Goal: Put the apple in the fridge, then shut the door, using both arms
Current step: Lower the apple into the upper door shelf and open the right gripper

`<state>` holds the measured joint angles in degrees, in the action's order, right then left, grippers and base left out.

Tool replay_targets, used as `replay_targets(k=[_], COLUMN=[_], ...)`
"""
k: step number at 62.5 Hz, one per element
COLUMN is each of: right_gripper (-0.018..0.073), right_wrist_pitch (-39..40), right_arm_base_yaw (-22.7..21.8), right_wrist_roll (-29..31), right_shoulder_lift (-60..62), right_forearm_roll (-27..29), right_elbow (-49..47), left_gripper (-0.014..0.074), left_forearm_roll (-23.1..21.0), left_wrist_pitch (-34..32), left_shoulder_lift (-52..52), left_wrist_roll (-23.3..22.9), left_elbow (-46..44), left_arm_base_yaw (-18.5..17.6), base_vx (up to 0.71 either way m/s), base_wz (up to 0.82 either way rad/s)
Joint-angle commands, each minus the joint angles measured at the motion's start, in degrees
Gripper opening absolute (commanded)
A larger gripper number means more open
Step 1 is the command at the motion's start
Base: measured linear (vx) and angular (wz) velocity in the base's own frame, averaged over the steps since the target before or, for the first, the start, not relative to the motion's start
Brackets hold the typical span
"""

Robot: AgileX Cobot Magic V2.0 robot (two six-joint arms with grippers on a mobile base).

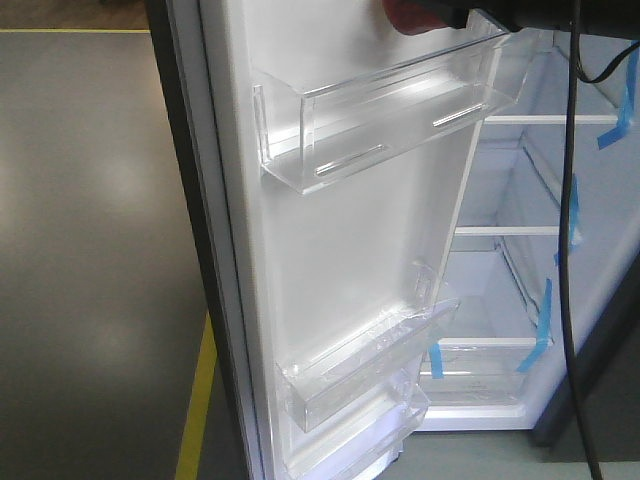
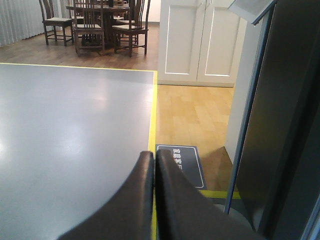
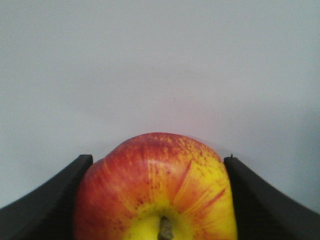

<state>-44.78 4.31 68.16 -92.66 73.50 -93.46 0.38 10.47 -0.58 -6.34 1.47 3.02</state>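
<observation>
Front view — apple (image 1: 408, 16) above top door bin (image 1: 380, 125)

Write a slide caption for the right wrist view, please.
Right gripper holds the red-and-yellow apple, stem toward the camera, before a plain pale surface.

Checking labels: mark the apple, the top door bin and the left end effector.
apple (image 3: 155, 195): right wrist view, red-yellow skin above the stem.
top door bin (image 1: 380, 130): front view, clear front wall.
left end effector (image 2: 154, 156): left wrist view, between the shut fingertips.
</observation>
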Motion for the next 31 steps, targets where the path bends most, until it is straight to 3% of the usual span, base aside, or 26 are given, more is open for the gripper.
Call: replay_targets(k=[1,13,31], right_gripper=[0.0466,0.0581,0.0527], right_wrist_pitch=[1.76,0.94,0.50], right_arm_base_yaw=[-0.21,-0.21,-0.21], right_wrist_roll=[0.48,0.13,-1.66], right_shoulder_lift=[1.87,1.87,3.28], right_forearm_roll=[3.18,3.19,3.19], right_elbow=[-1.67,-1.67,-1.67], left_gripper=[-0.0006,-0.0006,-0.0006], left_forearm_roll=[-0.38,-0.38,-0.38], left_wrist_pitch=[-4.05,-4.05,-4.05], left_shoulder_lift=[-0.94,-0.94,-0.94], left_wrist_roll=[-0.47,-0.47,-0.47], left_elbow=[1.60,1.60,1.60], left_arm_base_yaw=[-0.19,-0.19,-0.19], base_vx=[0.00,0.00,0.00], base_wz=[0.00,0.00,0.00])
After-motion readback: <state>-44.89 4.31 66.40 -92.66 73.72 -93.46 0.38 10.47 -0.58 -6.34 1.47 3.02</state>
